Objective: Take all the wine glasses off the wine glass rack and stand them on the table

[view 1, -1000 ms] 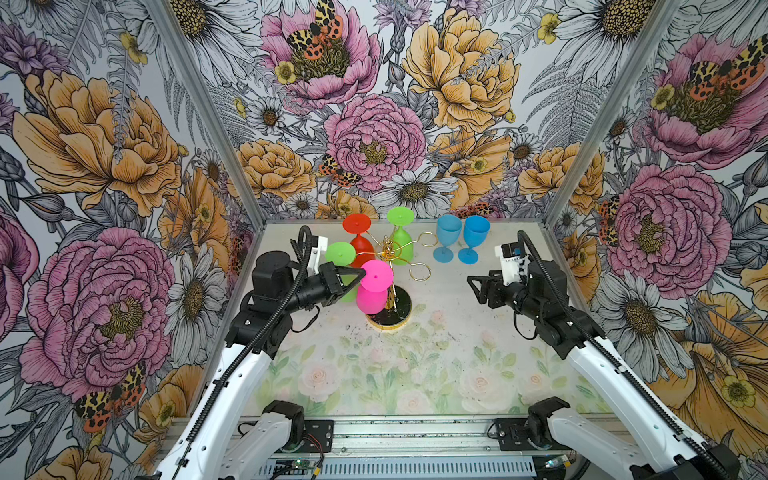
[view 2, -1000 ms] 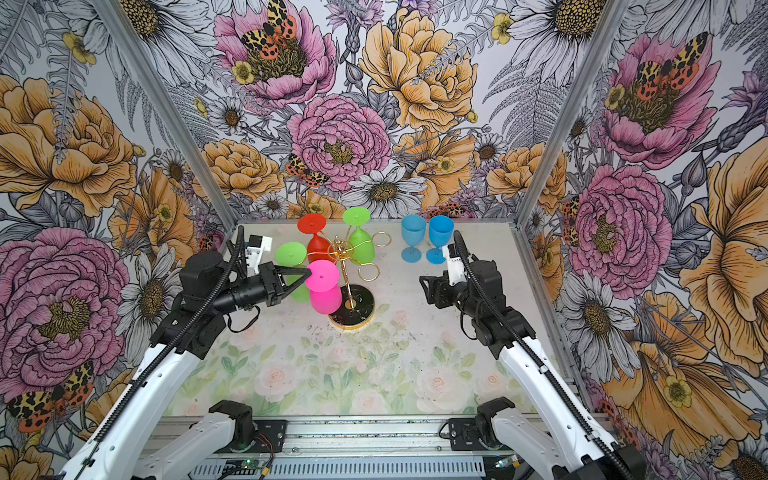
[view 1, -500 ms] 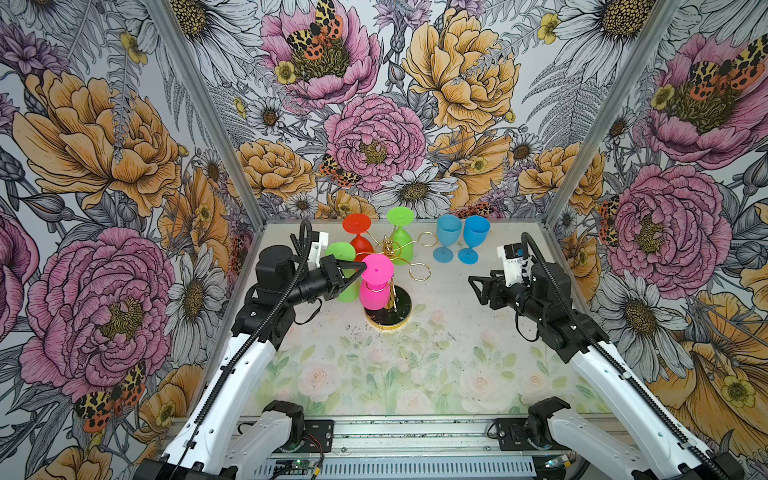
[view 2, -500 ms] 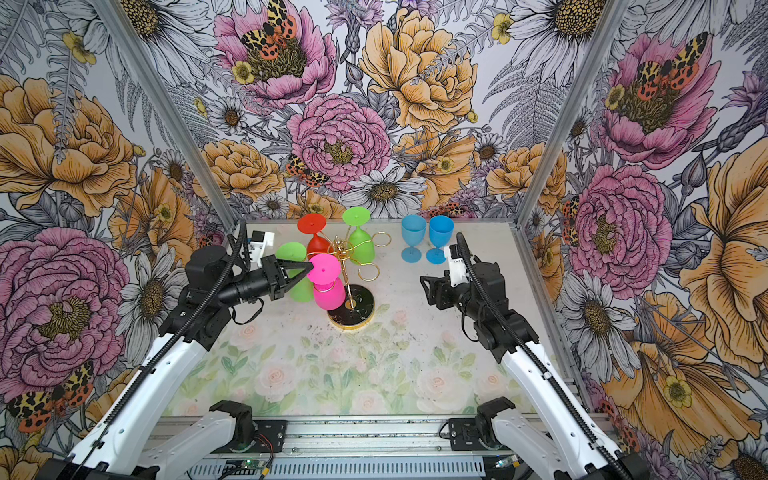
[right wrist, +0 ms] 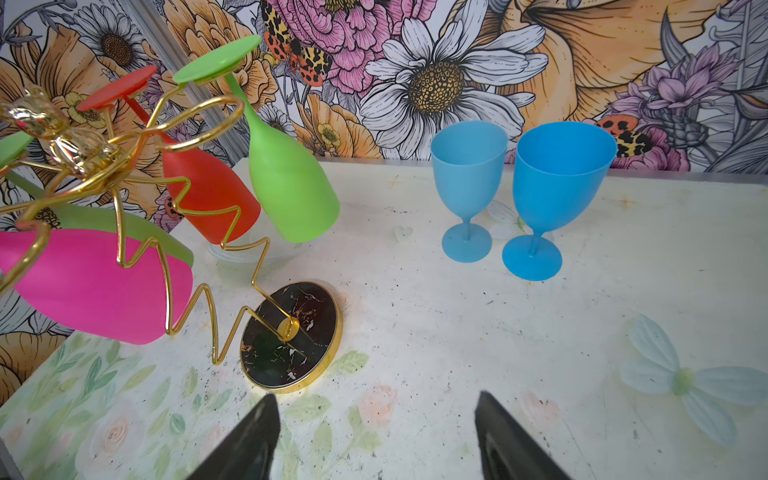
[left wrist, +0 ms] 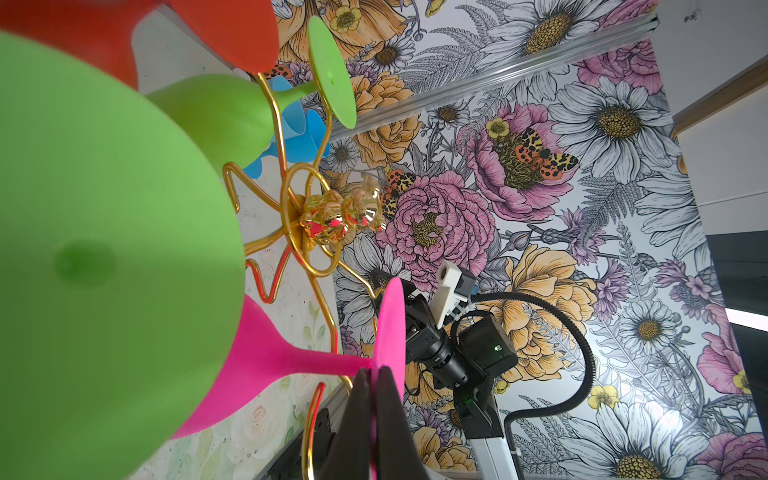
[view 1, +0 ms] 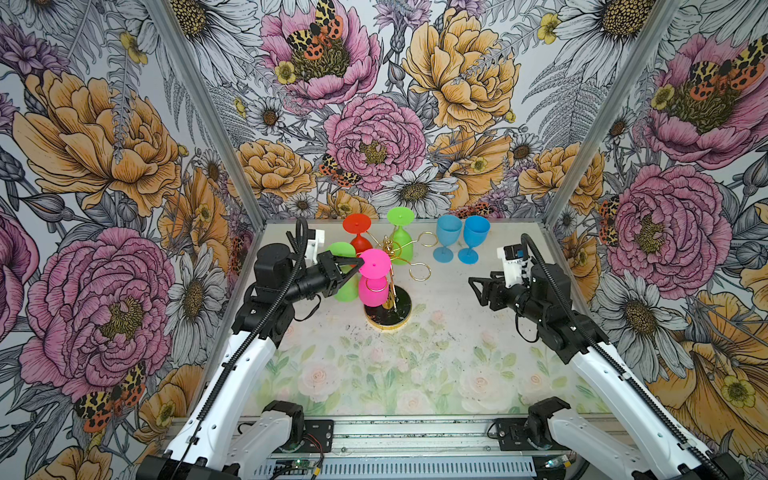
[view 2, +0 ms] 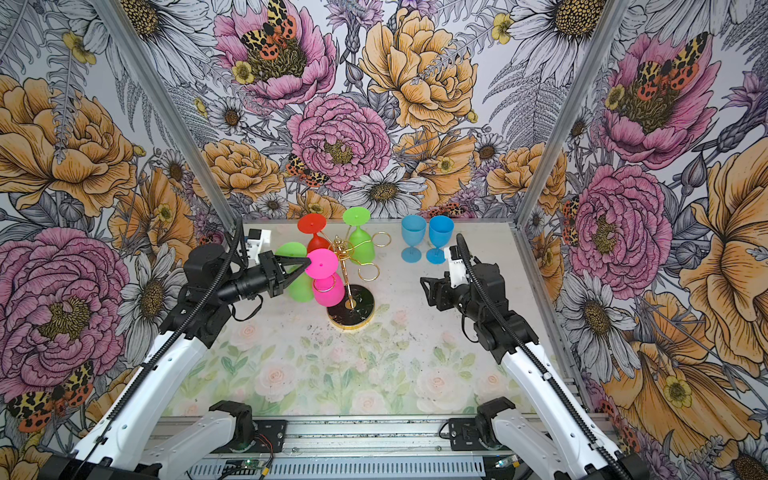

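The gold wire wine glass rack (view 1: 398, 315) (view 2: 362, 309) (right wrist: 291, 337) stands mid-table on its round black base. A pink wine glass (view 1: 371, 291) (view 2: 329, 291) (left wrist: 253, 357) (right wrist: 95, 286) hangs upside down from it, with a gold loop round its stem. My left gripper (view 1: 360, 262) (view 2: 308, 262) (left wrist: 374, 372) is shut on the edge of the pink glass's foot disc. Well right of the rack, my right gripper (view 1: 473, 287) (view 2: 425, 287) (right wrist: 374, 401) hovers open and empty above the table.
A red glass (view 1: 358, 227) and two green glasses (view 1: 402, 246) (view 1: 344, 286) also hang on the rack. Two blue glasses (view 1: 448, 236) (view 1: 476, 237) stand upright at the back right. Two gold loops (view 1: 419, 272) on the rack's right side hold nothing. Flowered walls close in three sides.
My left gripper, shut on the pink foot, has edged slightly toward the back. The right arm has not moved.
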`<state>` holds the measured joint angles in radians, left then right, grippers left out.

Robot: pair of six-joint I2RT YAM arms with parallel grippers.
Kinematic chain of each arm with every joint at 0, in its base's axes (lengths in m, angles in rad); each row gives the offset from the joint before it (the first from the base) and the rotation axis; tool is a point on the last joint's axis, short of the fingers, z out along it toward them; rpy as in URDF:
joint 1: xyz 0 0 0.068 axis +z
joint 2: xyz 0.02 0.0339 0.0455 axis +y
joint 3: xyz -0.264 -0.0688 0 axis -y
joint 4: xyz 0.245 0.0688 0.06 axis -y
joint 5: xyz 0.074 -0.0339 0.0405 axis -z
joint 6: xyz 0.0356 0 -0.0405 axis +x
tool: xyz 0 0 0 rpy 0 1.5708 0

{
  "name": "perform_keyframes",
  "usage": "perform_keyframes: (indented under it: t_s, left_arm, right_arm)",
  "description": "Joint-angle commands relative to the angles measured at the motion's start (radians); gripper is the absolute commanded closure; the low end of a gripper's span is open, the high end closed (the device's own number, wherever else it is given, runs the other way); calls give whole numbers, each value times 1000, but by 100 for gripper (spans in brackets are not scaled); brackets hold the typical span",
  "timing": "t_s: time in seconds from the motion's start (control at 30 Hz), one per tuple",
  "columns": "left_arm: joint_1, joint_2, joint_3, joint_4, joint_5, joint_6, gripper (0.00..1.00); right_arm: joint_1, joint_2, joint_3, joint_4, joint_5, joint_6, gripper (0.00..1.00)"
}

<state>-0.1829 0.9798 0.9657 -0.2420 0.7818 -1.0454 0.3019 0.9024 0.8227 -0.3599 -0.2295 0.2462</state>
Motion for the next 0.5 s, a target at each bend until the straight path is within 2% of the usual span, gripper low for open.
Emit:
perform_keyframes:
  t_s: [0.0, 0.47]
  left_arm:
    - [19, -25, 7, 13, -23, -12, 100]
    - [55, -106, -37, -21, 25, -28, 100]
  right_arm:
    - [5, -25, -8, 23, 2, 11, 26]
    - [5, -19, -6, 27, -7, 15, 26]
